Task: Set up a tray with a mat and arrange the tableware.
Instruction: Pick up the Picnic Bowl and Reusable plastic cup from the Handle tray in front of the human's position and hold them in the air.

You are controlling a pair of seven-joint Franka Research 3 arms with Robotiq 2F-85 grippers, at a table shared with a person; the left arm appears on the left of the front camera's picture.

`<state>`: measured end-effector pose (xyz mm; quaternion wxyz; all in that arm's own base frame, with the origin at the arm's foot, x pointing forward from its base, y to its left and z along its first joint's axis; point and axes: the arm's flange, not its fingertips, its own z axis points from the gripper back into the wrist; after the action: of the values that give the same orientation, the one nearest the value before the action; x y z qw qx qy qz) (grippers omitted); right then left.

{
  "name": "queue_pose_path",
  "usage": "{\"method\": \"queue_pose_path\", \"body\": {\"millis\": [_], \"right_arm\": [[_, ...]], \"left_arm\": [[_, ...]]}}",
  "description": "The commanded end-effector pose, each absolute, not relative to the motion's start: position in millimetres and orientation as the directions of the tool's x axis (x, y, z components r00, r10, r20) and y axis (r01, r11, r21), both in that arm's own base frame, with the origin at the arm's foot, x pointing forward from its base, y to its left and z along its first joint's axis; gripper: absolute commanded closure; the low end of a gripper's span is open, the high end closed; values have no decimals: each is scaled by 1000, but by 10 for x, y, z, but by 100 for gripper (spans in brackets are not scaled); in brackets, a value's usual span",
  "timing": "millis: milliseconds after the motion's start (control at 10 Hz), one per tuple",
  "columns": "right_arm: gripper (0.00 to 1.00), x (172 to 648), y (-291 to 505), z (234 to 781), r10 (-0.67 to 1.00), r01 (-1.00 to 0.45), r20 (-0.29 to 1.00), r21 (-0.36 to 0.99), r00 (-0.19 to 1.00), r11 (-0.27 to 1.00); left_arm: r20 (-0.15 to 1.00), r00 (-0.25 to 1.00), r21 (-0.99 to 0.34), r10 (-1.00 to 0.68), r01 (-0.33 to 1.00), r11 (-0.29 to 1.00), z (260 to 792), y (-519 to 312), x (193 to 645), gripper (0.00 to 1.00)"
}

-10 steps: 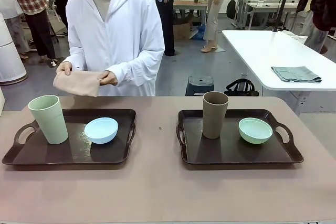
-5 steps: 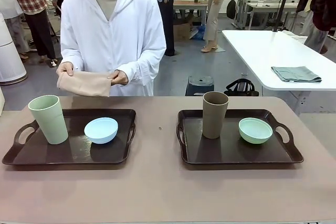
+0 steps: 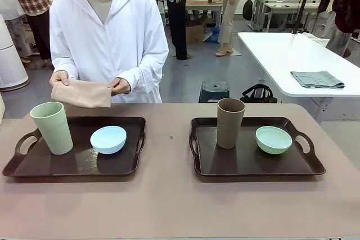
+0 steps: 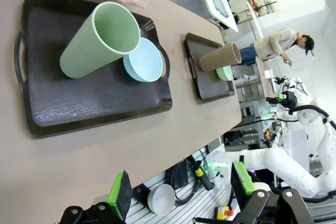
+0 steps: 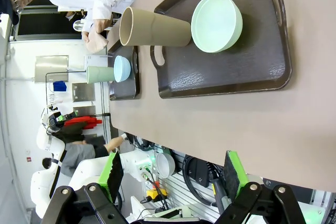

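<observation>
- The mat is a folded beige cloth. It is off the table, held past the table's far edge behind the left tray, with one hand of the person at one end and the other hand at the opposite end. Its long axis runs level, along that far edge.
- I judge it is kept in the air because both trays are occupied, so there is no empty tray to lay it on yet.
- On the left tray, the green cup stands near the left handle and the blue bowl sits towards the right rim, close together.
- On the right tray, the brown cup stands by the far-left corner and the green bowl sits near the right handle, close together.
- Both cups are upright, long axis vertical, mouths up, narrowing towards the base. Both bowls sit hollow side up.
- Each tray's long side follows the table's near edge, handles at the short ends.
- My left gripper and right gripper hang back by the near edge, fingers spread wide, holding nothing.
</observation>
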<state>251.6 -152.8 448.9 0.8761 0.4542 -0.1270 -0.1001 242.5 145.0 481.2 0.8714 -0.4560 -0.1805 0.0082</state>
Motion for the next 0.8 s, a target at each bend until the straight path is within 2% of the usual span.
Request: {"method": "queue_pose_path", "body": {"millis": [0,700], "right_arm": [[0,2539,-1542,4486,-288,43,141,834,947,551],[0,2539,-1542,4486,-288,43,141,834,947,551]], "left_arm": [[306,934,-807,186,151,572,4828,1458,2428,0],[306,934,-807,186,151,572,4828,1458,2428,0]]}}
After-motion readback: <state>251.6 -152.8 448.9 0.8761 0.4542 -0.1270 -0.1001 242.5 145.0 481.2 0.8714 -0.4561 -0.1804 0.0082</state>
